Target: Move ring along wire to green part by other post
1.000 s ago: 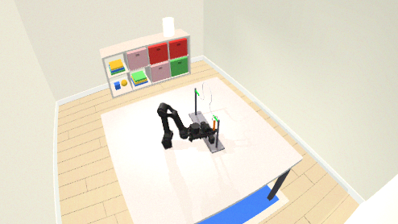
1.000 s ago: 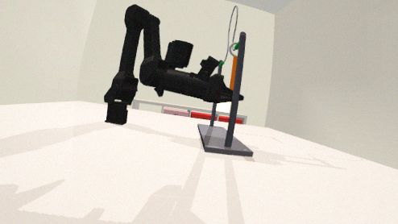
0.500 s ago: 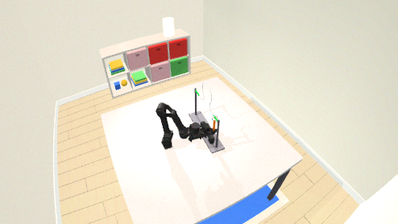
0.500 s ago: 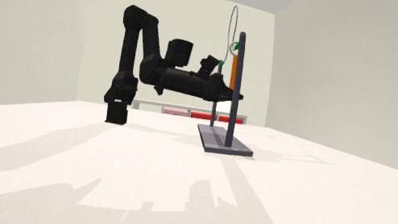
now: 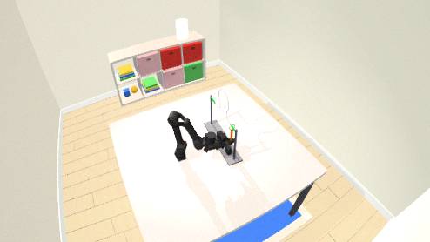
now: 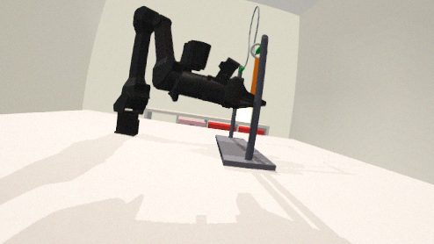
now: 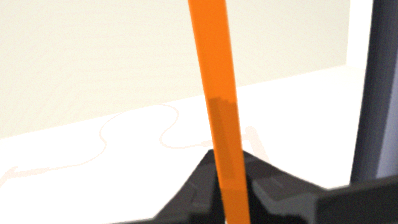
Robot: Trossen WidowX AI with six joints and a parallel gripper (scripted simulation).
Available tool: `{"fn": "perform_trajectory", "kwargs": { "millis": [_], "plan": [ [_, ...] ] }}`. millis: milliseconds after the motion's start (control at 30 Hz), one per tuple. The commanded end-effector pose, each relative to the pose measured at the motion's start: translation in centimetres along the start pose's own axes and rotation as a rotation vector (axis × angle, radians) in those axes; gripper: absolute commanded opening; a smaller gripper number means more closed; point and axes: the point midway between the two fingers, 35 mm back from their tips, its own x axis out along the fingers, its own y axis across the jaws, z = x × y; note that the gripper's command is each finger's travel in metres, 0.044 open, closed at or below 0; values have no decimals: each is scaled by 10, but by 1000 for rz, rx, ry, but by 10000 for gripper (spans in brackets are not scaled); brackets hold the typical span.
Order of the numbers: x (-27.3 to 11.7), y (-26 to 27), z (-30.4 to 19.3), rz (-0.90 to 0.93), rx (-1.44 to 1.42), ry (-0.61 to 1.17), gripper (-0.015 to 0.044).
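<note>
The orange handle (image 5: 231, 134) (image 6: 255, 75) (image 7: 215, 60) hangs nearly upright below its ring (image 6: 251, 49). The ring is around the green part (image 6: 258, 50) beside the near post (image 5: 235, 145) (image 6: 259, 96) (image 7: 385, 100). My gripper (image 5: 231, 141) (image 6: 263, 104) (image 7: 222, 155) is shut on the lower part of the handle, close beside that post. The other green part (image 5: 213, 100) (image 6: 242, 69) is at the far post (image 5: 211, 110) (image 6: 233, 123). The thin grey wire (image 5: 227, 106) loops high between the posts. The handle's lower end is hidden by the fingers.
Both posts stand on a grey base plate (image 5: 211, 126) (image 6: 233, 151) on the white table (image 5: 152, 187) (image 6: 176, 175). The near post is just right of the fingers in the wrist view. A shelf with coloured boxes stands beyond the table by the wall.
</note>
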Motion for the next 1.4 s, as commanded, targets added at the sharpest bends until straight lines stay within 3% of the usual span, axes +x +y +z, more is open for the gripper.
{"fn": "perform_trajectory", "kwargs": {
  "millis": [0,1367],
  "plan": [
    [1,0,2,5,-5,-5,-150],
    [1,28,2,9,6,-9,-150]
  ]
}}
